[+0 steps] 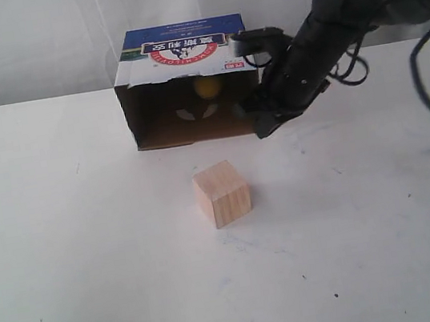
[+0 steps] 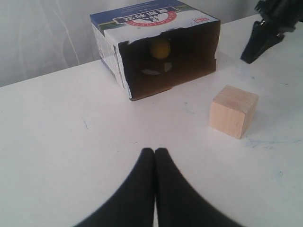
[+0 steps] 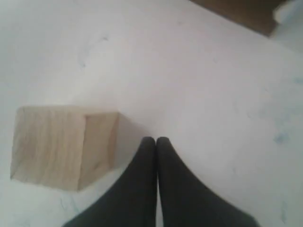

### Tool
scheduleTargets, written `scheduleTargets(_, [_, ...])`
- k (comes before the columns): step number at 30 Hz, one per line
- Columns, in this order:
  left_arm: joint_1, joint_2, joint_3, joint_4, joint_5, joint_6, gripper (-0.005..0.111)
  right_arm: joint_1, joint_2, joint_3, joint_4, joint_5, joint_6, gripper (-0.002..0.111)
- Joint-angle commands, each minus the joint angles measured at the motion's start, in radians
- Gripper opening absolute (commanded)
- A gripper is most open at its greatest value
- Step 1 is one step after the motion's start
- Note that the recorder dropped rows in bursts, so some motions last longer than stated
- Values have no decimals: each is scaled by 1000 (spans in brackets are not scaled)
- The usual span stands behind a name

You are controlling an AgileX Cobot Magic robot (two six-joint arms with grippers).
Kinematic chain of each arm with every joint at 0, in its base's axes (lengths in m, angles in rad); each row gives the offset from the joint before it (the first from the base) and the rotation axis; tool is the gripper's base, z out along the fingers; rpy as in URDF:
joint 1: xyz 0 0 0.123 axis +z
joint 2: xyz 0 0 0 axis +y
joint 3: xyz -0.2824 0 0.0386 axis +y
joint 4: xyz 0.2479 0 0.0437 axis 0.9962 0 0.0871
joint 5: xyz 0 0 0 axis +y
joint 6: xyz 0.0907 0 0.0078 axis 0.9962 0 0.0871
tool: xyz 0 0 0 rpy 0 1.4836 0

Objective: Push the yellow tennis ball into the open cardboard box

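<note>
The open cardboard box lies on its side with its dark mouth facing the front. The yellow tennis ball sits inside it near the back wall, also showing in the left wrist view as the ball within the box. My right gripper is shut with nothing in it, tips raised above the table just in front of the box's right front corner. In its own view the gripper is beside the cube. My left gripper is shut and empty, well in front of the box, out of the exterior view.
A pale wooden cube stands on the white table in front of the box, and shows as the cube and the cube in the wrist views. A white curtain hangs behind the table.
</note>
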Motion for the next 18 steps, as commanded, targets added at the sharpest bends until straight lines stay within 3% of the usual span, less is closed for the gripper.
scheduleTargets(1, [3, 0, 5, -29, 38, -54, 0, -4, -209, 94, -335, 41, 274, 0])
scheduleTargets(7, [3, -2, 2, -29, 24, -185, 0, -32, -489, 185, -886, 131, 614, 0])
scheduleTargets(9, [3, -20, -7, -29, -40, -239, 0, -54, -595, 214, -935, 112, 634, 0])
scheduleTargets(13, [3, -125, -43, -29, -322, -392, 0, -99, -854, 276, -938, 13, 699, 0])
scheduleTargets(16, [3, -207, -79, -29, -458, -375, 0, -102, -1041, 336, -938, -90, 802, 0])
scheduleTargets(18, [3, -248, -93, -29, -455, -333, 0, -102, -1156, 389, -933, -163, 845, 0])
